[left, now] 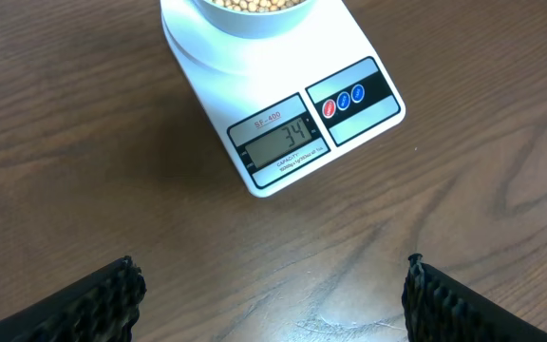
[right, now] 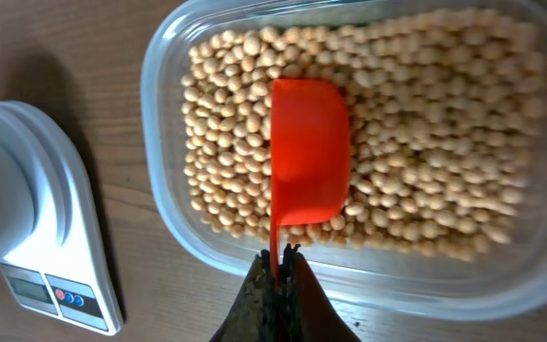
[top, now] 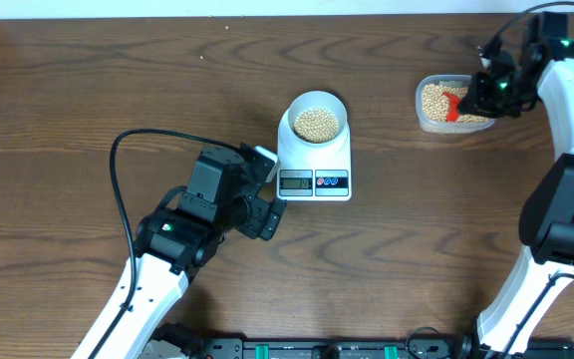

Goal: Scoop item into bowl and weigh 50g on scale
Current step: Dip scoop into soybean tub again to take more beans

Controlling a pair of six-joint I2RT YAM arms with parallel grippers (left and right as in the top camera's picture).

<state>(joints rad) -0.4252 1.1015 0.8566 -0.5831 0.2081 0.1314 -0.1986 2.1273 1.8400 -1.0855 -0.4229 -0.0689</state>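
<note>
right gripper [right: 278,277] clamping red scoop [right: 309,152] over beans [right: 425,114] in tub [right: 160,142], left gripper [left: 273,294] gaping empty at 7 o'clock of scale [left: 283,142], reading 34

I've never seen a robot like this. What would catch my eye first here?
The bright red scoop stands out first. It is pinched by its handle in the right tool, over the tan beans in a clear tub at the table's far right. Next comes the pale bowl of beans on the white scale mid-table, its display reading 34.
</note>
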